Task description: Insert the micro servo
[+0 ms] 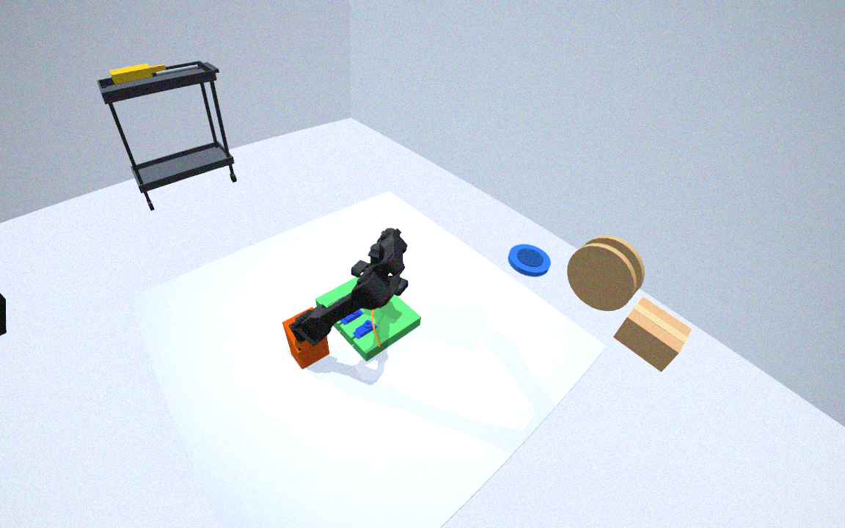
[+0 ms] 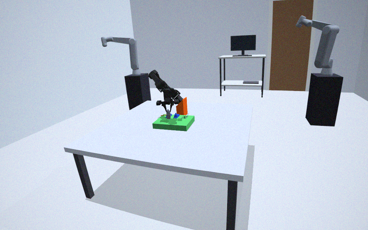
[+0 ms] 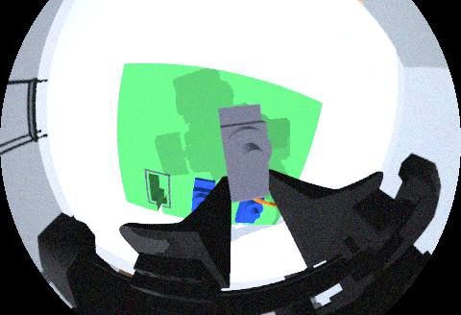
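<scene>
The loose grey micro servo [image 2: 168, 115] [image 3: 244, 161] is held between the fingertips of my gripper [image 2: 168, 111] [image 3: 247, 178], which is shut on it. It hangs upright a little above the green deck [image 1: 404, 323] [image 2: 165, 126] [image 3: 144, 94], its round shaft side facing up. Its orange cable [image 1: 374, 326] [image 3: 264, 203] trails off past the fingers. The marked empty pocket [image 2: 184, 117] [image 3: 154, 186] lies to the left in the wrist view, beside two seated blue servos. The arm hides the grey servo and the fingertips in the top view.
The blue servos [image 1: 351, 317] [image 1: 364, 328] [image 3: 204, 193] [image 3: 246, 211] sit in the deck, one of them close under the held servo in the wrist view. The arm's orange base block [image 1: 308, 355] [image 2: 183, 107] stands beside the deck, on the white table [image 1: 248, 407] [image 2: 139, 145].
</scene>
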